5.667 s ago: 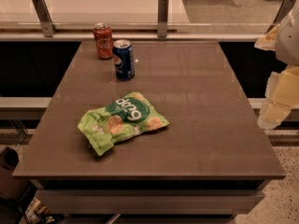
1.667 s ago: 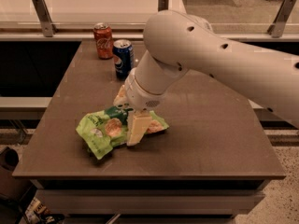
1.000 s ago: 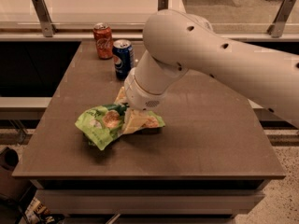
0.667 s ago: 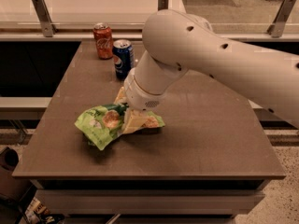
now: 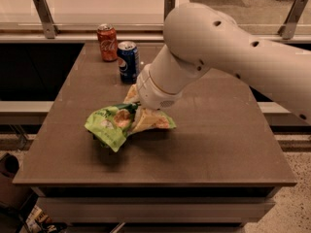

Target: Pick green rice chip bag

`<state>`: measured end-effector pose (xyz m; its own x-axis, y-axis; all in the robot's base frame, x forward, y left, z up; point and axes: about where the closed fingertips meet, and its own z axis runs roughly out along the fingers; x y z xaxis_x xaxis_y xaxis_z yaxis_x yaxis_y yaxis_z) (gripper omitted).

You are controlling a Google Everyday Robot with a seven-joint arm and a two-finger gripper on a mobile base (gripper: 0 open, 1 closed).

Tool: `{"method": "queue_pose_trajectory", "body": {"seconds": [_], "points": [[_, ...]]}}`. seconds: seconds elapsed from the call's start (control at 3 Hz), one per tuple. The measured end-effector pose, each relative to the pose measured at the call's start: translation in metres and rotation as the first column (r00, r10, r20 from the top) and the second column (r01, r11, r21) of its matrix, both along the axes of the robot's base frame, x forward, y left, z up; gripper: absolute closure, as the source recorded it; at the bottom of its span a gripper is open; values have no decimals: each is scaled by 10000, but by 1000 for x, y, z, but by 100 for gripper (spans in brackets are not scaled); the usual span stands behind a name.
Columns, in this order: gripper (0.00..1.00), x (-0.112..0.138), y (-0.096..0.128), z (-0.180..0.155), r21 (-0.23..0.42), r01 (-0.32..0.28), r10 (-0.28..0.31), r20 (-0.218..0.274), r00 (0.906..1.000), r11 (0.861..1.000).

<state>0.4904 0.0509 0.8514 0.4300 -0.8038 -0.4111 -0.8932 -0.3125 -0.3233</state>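
The green rice chip bag [image 5: 106, 125] is a crumpled light-green pouch at the middle left of the brown table [image 5: 221, 144]. My gripper [image 5: 137, 114] comes down from the large white arm [image 5: 218, 47] and is shut on the bag's right half, bunching it between the pale fingers [image 5: 148, 120]. The bag's left end hangs free with a shadow under it, so it looks slightly raised off the table. The arm hides part of the bag's dark green patch.
A blue can [image 5: 128, 61] stands just behind the gripper, close to the arm's wrist. A red can [image 5: 107, 42] stands further back left. Metal railing posts [image 5: 44, 16] and a pale counter lie behind the table. The table's front edge is near.
The arm came in from the right and closed on the bag, crumpling it. Over the last second the bag has risen slightly, with a shadow now under its left end.
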Motion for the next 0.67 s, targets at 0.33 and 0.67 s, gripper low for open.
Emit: {"method": "queue_pose_trajectory", "body": {"seconds": [0.33,0.67], "points": [[100,1,-14,24,489,-31,0,636,9980,9988],[100,3,-26,49,799,36,-129,1157,9932,9968]]}}
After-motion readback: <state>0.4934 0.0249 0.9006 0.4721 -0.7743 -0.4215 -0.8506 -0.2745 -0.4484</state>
